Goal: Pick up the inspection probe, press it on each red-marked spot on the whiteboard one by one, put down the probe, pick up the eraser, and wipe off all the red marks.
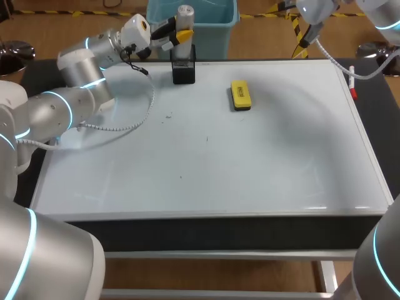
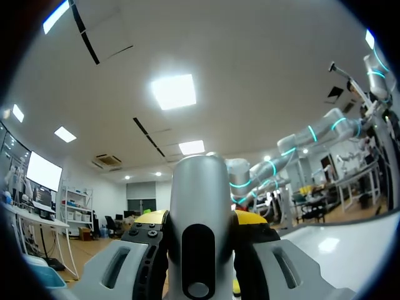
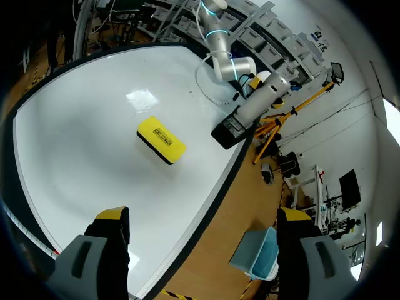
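Note:
The inspection probe (image 1: 185, 15), a grey cylinder, stands upright at the whiteboard's (image 1: 206, 156) far edge, its lower end at a black holder (image 1: 184, 66). My left gripper (image 1: 178, 35) is shut on it. In the left wrist view the probe (image 2: 200, 212) fills the gap between the yellow-tipped fingers (image 2: 152, 218). The yellow eraser (image 1: 240, 95) lies flat on the board to the right of the holder. My right gripper (image 1: 304, 47) hangs open above the far right corner. From the right wrist view, the eraser (image 3: 161, 140), holder (image 3: 232, 129) and probe (image 3: 270, 92) lie ahead of its empty fingers (image 3: 111, 220).
A red-capped marker (image 1: 352, 82) lies at the board's right edge. A few tiny dark specks (image 1: 169, 115) dot the board's middle. A light-blue bin (image 1: 194, 25) stands just behind the table. The left arm's white cable (image 1: 140, 119) loops over the board's left part.

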{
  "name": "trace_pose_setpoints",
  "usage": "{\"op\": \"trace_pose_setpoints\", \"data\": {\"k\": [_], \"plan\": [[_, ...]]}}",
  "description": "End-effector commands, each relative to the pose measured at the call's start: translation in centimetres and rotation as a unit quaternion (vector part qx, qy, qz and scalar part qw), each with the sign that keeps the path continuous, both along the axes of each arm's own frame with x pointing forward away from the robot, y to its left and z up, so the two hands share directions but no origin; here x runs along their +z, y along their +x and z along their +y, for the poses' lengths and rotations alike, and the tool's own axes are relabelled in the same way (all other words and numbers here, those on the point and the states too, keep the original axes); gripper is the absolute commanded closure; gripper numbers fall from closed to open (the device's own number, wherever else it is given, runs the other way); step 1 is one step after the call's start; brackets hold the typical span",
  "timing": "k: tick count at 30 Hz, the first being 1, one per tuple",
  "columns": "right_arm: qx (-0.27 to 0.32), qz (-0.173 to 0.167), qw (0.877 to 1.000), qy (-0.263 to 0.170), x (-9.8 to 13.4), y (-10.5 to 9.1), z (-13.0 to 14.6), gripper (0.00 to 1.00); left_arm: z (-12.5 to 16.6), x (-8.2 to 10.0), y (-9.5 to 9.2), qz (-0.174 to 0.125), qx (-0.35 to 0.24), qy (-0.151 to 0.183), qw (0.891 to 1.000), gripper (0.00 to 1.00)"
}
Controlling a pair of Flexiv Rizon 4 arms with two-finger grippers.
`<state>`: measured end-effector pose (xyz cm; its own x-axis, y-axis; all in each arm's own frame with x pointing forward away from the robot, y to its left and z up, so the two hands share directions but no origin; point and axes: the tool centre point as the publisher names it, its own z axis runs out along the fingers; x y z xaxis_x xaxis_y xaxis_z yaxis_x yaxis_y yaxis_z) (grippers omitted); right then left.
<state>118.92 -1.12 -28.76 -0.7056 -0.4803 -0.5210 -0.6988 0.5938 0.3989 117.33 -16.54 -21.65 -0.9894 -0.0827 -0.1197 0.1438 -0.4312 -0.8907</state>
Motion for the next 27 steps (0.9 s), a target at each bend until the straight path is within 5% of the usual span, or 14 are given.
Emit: {"op": "trace_pose_setpoints", "data": {"k": [1, 21, 22, 24, 25, 27], "plan": [[0.001, 0.000, 1.000, -0.003, 0.1, 0.0, 0.0, 0.00, -0.2, -1.1, 1.3, -0.029, -0.065, -0.004, 0.997, 1.00], [0.001, 0.000, 1.000, -0.003, 0.1, 0.0, 0.0, 0.00, -0.4, -3.2, 2.2, 0.002, -0.070, 0.034, 0.997, 1.00], [0.001, 0.000, 1.000, -0.003, 0.1, 0.0, 0.0, 0.00, -0.4, -3.2, 2.2, 0.003, -0.069, 0.034, 0.997, 0.96], [0.001, 0.000, 1.000, -0.003, 0.1, 0.0, 0.0, 0.00, -0.3, -3.1, 2.2, 0.003, -0.069, 0.038, 0.997, 0.10], [0.001, 0.000, 1.000, -0.003, 0.1, 0.0, 0.0, 0.00, -0.2, -3.0, 2.2, 0.002, -0.068, 0.039, 0.997, 0.00], [0.001, 0.000, 1.000, -0.003, 0.1, 0.0, 0.0, 0.00, -0.1, -2.8, 2.2, 0.001, -0.065, 0.041, 0.997, 0.00]]}}
